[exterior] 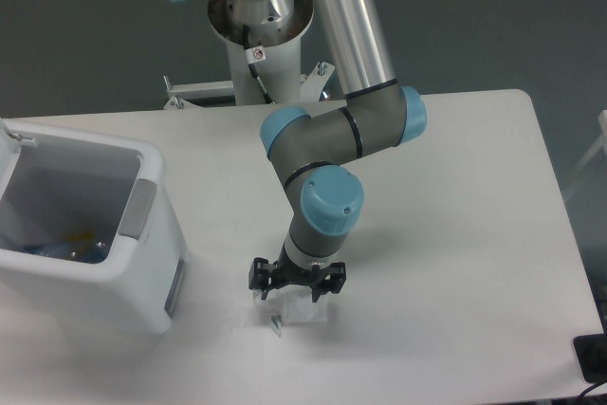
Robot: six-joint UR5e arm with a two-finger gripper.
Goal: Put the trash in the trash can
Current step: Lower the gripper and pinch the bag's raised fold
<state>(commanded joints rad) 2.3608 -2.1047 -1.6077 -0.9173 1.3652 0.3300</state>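
The crumpled white wrapper (303,314), one piece of the trash, lies on the white table near its front edge. My gripper (297,293) points straight down on top of it, jaws spread open, with the fingertips at the wrapper's upper edge. Whether they touch it I cannot tell. The trash can (142,160), a big white bin with a grey handle panel, stands at the left edge of the table, about a hand's width from the gripper. Inside it lies a bluish shape (78,248), apparently the crushed bottle.
The arm's base column (258,40) rises behind the table's far edge. The arm's wrist (379,125) hangs over the table's middle. A black object (592,358) sits off the front right corner. The table's front edge runs just below the wrapper.
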